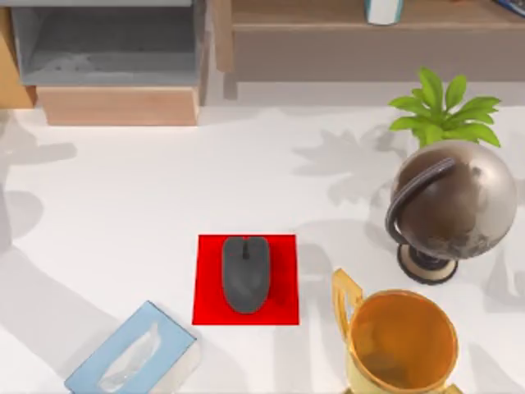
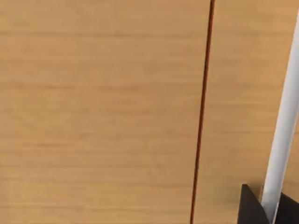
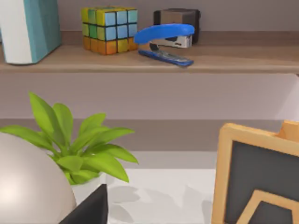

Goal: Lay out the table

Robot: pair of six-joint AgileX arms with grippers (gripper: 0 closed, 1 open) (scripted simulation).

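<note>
**Supervisor:** Report the work surface.

**Operator:** From the top view I read the table (image 1: pixel 123 213) as a broad white top spanning the whole scene. Near its front centre lies a red mat (image 1: pixel 283 279) with a dark grey mouse (image 1: pixel 245 273) resting on it, lengthwise front to back. To the front left of the mat, a pale blue tissue box (image 1: pixel 131 361) sits at an angle. To the mat's right stands a gold trophy cup (image 1: pixel 402 345), and behind that a bronze globe (image 1: pixel 451 205) on its stand. A green potted plant (image 1: pixel 443 111) sits just behind the globe.

**Supervisor:** Rear of the table?

**Operator:** A wooden shelf unit (image 1: pixel 119 105) with a grey compartment at rear left, and a long wooden shelf (image 1: pixel 328 20) at rear right.

**Supervisor:** Right wrist view?

**Operator:** I see the plant (image 3: pixel 79 144) beside the globe's pale curve (image 3: pixel 28 182). Above them, the shelf (image 3: pixel 224 58) carries a colour cube (image 3: pixel 109 29), a blue stapler (image 3: pixel 166 41), a dark box (image 3: pixel 182 17) behind the stapler, and a teal-and-white object (image 3: pixel 30 28). A wood-framed blackboard (image 3: pixel 259 177) stands nearer the camera. A dark part of the right gripper (image 3: pixel 93 207) shows; I cannot tell its grip state.

**Supervisor:** Left wrist view?

**Operator:** A wood panel (image 2: pixel 98 112) with a thin dark seam. A dark part of the left gripper (image 2: pixel 250 207) shows at the edge; grip state cannot be told.
</note>
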